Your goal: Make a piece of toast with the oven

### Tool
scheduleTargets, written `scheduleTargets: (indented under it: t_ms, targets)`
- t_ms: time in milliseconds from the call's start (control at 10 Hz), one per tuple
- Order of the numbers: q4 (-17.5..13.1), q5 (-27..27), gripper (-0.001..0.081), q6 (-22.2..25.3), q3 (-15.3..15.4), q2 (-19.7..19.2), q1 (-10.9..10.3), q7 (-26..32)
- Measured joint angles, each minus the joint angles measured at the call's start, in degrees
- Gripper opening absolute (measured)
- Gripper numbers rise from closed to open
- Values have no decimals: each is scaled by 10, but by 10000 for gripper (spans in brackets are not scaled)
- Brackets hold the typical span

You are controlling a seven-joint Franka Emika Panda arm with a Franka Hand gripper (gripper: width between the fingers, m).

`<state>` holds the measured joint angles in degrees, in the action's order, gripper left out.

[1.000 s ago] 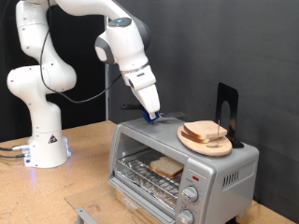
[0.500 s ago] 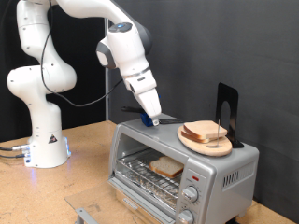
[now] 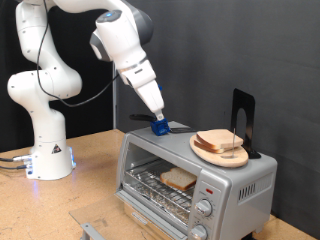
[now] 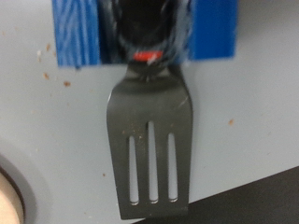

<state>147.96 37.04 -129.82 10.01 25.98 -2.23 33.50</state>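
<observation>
The gripper (image 3: 159, 124) hangs just above the top of the oven (image 3: 190, 168), at its back corner toward the exterior view's left, fingers wide open over the blue block on the handle of one dark slotted spatula (image 4: 149, 131) that lies flat on the silver top. One piece of toast (image 3: 178, 179) sits on the wire rack inside. One round wooden plate (image 3: 222, 151) on the oven top carries more bread slices (image 3: 218, 140); how many, I can't make out.
</observation>
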Motion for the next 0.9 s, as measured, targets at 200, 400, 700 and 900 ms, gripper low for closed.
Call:
scheduleTargets:
  t_ms: [200, 400, 700, 900]
  targets:
    - [1, -20, 808, 14, -3, 13, 14, -10]
    - [4, -11, 808, 16, -9, 14, 13, 5]
    - [37, -5, 808, 57, -73, 55, 24, 68]
    - [58, -13, 808, 79, -108, 85, 44, 98]
